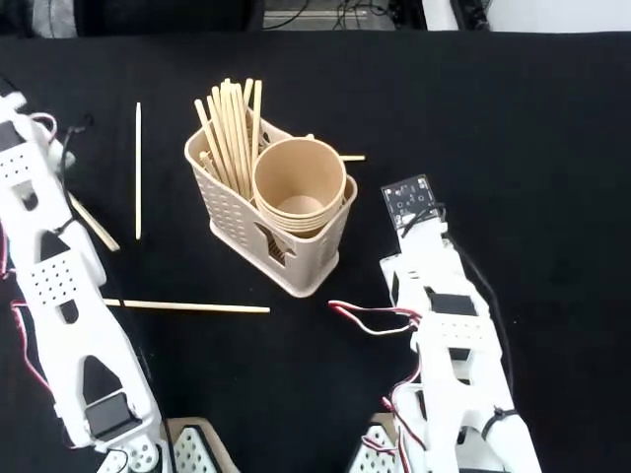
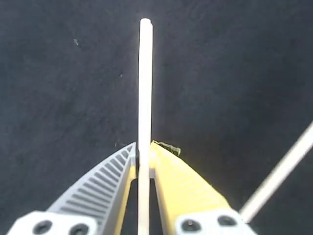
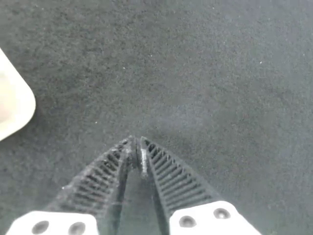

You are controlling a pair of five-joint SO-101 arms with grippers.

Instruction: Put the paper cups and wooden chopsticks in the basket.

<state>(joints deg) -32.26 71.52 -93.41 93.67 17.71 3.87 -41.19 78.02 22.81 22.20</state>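
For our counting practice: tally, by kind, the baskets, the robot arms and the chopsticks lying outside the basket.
Basket: 1
Robot arms: 2
Chopsticks outside the basket: 4
Total: 7

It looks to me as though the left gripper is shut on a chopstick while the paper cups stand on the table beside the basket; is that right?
Not quite: the high view shows the paper cups stacked inside the basket, not on the table beside it. The left gripper is indeed shut on a chopstick, as the left wrist view shows.
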